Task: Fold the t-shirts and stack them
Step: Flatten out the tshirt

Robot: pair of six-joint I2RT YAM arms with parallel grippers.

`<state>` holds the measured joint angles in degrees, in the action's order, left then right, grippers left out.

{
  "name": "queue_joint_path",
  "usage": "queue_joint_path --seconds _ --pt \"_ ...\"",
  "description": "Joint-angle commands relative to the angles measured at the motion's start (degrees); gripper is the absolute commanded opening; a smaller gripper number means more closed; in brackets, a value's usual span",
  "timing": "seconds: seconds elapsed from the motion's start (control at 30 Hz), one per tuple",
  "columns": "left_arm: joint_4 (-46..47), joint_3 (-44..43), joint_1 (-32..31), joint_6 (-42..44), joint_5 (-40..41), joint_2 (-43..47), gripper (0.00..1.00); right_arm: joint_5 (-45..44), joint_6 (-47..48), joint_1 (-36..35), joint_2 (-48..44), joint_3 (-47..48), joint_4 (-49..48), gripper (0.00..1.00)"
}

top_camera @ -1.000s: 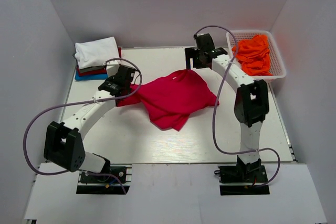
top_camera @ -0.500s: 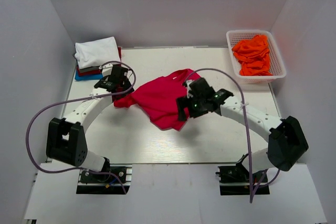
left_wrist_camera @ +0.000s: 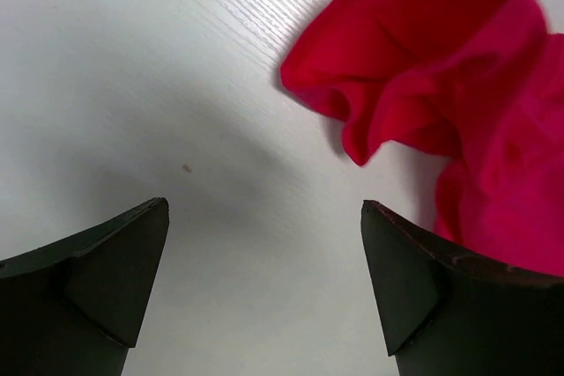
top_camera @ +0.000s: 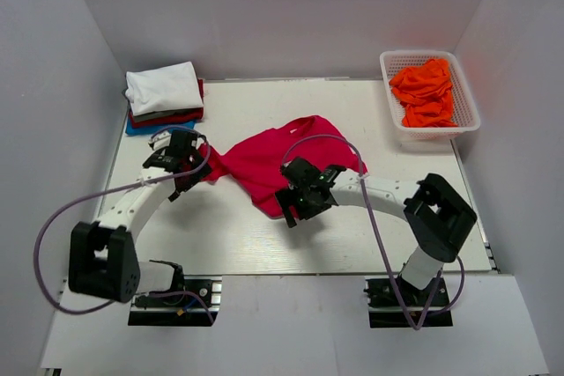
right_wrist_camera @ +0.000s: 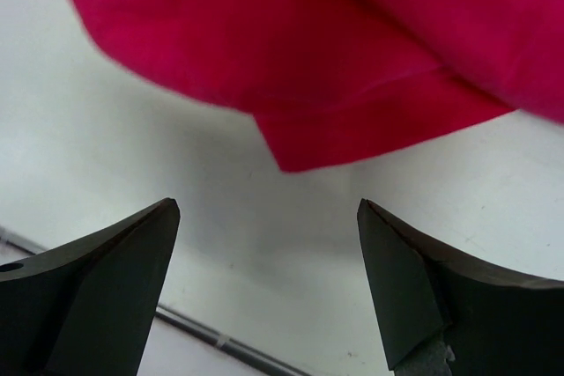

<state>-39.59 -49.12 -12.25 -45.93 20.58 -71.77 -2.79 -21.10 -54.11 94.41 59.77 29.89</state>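
Red shirt [top_camera: 282,160] still crumpled; we've swung our right arm [top_camera: 374,189] from the shirt's far edge to its near corner, both jaws spread, ready to grab.

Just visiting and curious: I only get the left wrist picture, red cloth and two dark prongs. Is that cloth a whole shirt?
Observer: Yes; from above it is one crumpled red t-shirt lying in the middle of the table.
Operator: Is the other arm near it?
Observer: The right gripper is open, with the shirt's near corner just ahead of its fingers.
Operator: Any more shirts?
Observer: A folded stack, white on top, sits at the far left corner.
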Motion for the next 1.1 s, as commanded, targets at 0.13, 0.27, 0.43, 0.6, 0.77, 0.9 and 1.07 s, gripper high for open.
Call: queue_joint_path --seconds 0.13,0.27,0.43,0.6,0.77,0.9,1.07 --pt "12.2 -5.3 1.6 6.7 -1.3 -8.8 1.00 -9.7 -5.2 0.1 3.8 3.0 -1.3 0.82" --pt "21.1 -3.8 1.6 11.6 -1.3 -8.8 1.00 -9.7 -4.8 0.4 5.2 2.7 -4.5 0.81" --pt "27.5 -2.5 1.6 16.5 -2.7 -12.9 1.00 -8.0 -4.6 0.4 6.6 4.1 -6.1 0.80" --pt "29.9 -4.5 1.6 18.7 -1.0 -19.6 0.99 -6.4 -4.5 0.7 8.7 5.1 -8.3 0.71" --pt "31.8 -7.1 1.6 18.7 -3.3 -23.5 0.56 -6.9 -5.6 1.2 9.4 5.4 -8.6 0.41" --pt "31.9 -7.7 1.6 19.2 -3.3 -21.1 0.00 -11.3 -6.9 1.5 5.0 3.6 -9.0 0.00" --pt "36.3 -3.9 1.6 22.1 -1.1 -12.1 0.00 -17.1 -5.8 2.3 -4.7 2.6 -5.3 0.00"
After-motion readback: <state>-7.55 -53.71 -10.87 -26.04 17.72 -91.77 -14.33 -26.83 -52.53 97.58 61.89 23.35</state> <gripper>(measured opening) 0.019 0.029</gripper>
